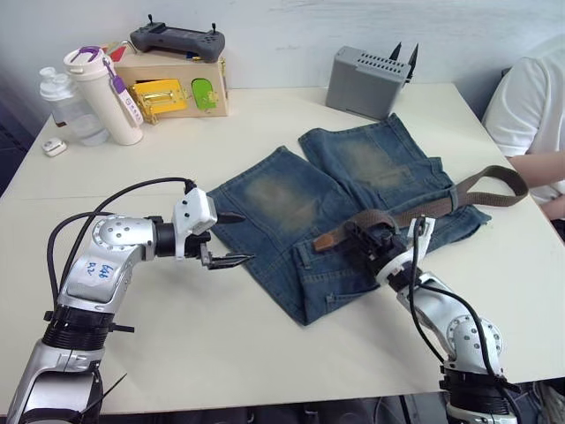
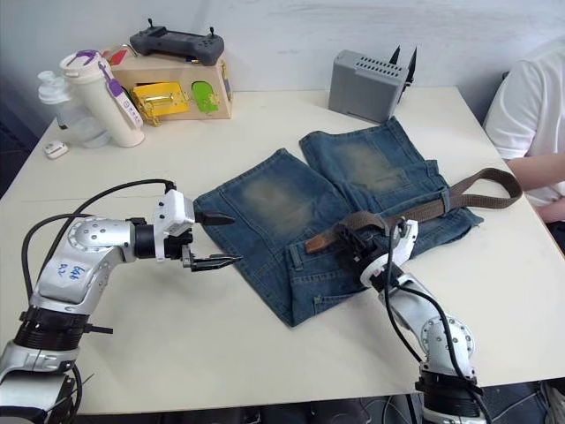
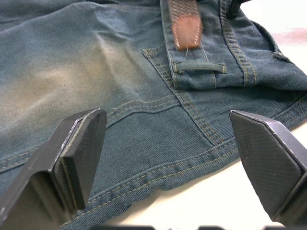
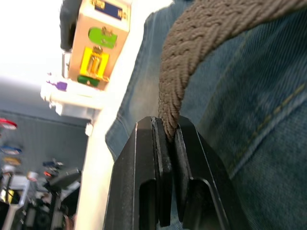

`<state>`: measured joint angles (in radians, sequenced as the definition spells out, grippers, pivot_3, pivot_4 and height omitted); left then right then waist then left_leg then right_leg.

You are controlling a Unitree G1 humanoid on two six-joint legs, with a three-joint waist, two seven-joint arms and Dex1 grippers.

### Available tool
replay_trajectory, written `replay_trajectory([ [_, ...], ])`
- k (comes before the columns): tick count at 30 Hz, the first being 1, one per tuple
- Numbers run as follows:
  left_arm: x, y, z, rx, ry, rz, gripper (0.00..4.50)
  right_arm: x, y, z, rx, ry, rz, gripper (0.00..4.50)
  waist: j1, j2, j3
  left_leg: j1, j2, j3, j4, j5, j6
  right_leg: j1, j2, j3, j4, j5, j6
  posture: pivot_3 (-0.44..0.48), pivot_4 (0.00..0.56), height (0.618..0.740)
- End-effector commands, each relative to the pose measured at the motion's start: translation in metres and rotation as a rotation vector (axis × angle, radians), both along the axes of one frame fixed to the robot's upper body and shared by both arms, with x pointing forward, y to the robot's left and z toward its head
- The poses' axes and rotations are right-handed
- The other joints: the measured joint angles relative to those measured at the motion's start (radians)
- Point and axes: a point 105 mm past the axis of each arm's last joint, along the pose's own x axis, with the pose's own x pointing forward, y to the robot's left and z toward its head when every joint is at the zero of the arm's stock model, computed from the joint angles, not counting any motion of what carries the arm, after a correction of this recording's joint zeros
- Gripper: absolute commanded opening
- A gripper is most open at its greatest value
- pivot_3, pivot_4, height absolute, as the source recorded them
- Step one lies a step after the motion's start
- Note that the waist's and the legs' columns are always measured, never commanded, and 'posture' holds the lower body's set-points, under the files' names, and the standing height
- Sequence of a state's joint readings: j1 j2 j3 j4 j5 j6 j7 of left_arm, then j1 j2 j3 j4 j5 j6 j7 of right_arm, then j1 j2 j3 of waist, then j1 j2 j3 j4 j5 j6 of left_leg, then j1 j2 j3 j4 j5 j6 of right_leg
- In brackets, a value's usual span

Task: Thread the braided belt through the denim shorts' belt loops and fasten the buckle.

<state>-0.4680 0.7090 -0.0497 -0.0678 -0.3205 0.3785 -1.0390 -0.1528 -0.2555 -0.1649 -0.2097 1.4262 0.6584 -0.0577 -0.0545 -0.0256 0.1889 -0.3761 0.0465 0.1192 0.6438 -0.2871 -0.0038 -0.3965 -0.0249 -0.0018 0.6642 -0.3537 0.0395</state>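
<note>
The denim shorts [image 1: 291, 199] lie flat on the table, waistband toward my right arm. Along the waistband runs the braided belt [image 1: 441, 205], from its tan tip [image 3: 186, 28] to a raised bend at the far right [image 1: 508, 181]. My right gripper [image 1: 364, 237] is shut on the belt near the tip end, and the weave is pinched between its fingers [image 4: 158, 143]. Beside the shorts' left leg, my left gripper [image 1: 245, 237] is open and holds nothing. One of the belt loops [image 3: 199, 68] lies just past the tip. The buckle is hidden.
At the back left stand a wooden latch box [image 1: 177, 88] with a controller [image 1: 177, 40] on top, and bottles [image 1: 101, 93]. A grey box [image 1: 366, 81] is at the back. A person in a white shirt [image 1: 530, 106] sits at the table's right edge.
</note>
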Motion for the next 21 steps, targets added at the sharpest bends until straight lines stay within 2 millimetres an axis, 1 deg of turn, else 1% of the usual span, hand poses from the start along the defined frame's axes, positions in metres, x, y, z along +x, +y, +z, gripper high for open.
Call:
replay_trajectory([
  [1, 0.001, -0.001, 0.014, 0.009, -0.062, -0.015, 4.50, -0.003, 0.005, 0.003, -0.040, -0.050, 0.020, 0.06, 0.000, 0.000, 0.000, 0.000, 0.000, 0.000, 0.000, 0.000, 0.000, 0.000, 0.000, 0.000, 0.000, 0.000, 0.000, 0.000, 0.150, 0.735],
  [4, 0.001, -0.001, 0.014, 0.011, -0.062, -0.017, 4.50, -0.003, 0.011, 0.002, -0.047, -0.057, 0.045, 0.06, 0.000, 0.000, 0.000, 0.000, 0.000, 0.000, 0.000, 0.000, 0.000, 0.000, 0.000, 0.000, 0.000, 0.000, 0.000, 0.000, 0.150, 0.735],
  [10, 0.001, -0.001, 0.013, 0.020, -0.057, -0.025, 4.50, -0.009, 0.045, -0.005, -0.092, -0.064, 0.191, 0.06, -0.007, 0.000, 0.000, 0.001, 0.000, 0.000, 0.000, 0.000, -0.001, 0.000, 0.000, 0.000, 0.001, 0.000, 0.000, 0.000, 0.150, 0.735],
  [16, 0.001, -0.001, 0.012, 0.025, -0.057, -0.029, 4.50, -0.008, 0.067, -0.005, -0.109, -0.085, 0.264, 0.06, -0.009, 0.000, 0.000, 0.001, 0.001, 0.000, 0.000, 0.000, -0.001, -0.001, 0.000, 0.000, 0.002, 0.000, 0.000, 0.000, 0.150, 0.735],
  [18, 0.000, -0.001, 0.012, 0.027, -0.057, -0.030, 4.50, -0.005, 0.070, -0.010, -0.135, -0.075, 0.258, 0.06, -0.008, 0.000, 0.000, 0.001, 0.001, 0.000, 0.000, 0.000, -0.001, -0.001, 0.000, 0.000, 0.002, 0.000, 0.000, 0.000, 0.150, 0.735],
  [21, 0.000, -0.001, 0.012, 0.030, -0.057, -0.029, 4.50, 0.001, 0.067, -0.020, -0.171, -0.039, 0.211, 0.06, -0.010, -0.001, -0.001, 0.001, 0.001, 0.000, 0.000, 0.000, -0.001, -0.001, 0.000, 0.000, 0.002, 0.000, 0.000, 0.000, 0.150, 0.735],
])
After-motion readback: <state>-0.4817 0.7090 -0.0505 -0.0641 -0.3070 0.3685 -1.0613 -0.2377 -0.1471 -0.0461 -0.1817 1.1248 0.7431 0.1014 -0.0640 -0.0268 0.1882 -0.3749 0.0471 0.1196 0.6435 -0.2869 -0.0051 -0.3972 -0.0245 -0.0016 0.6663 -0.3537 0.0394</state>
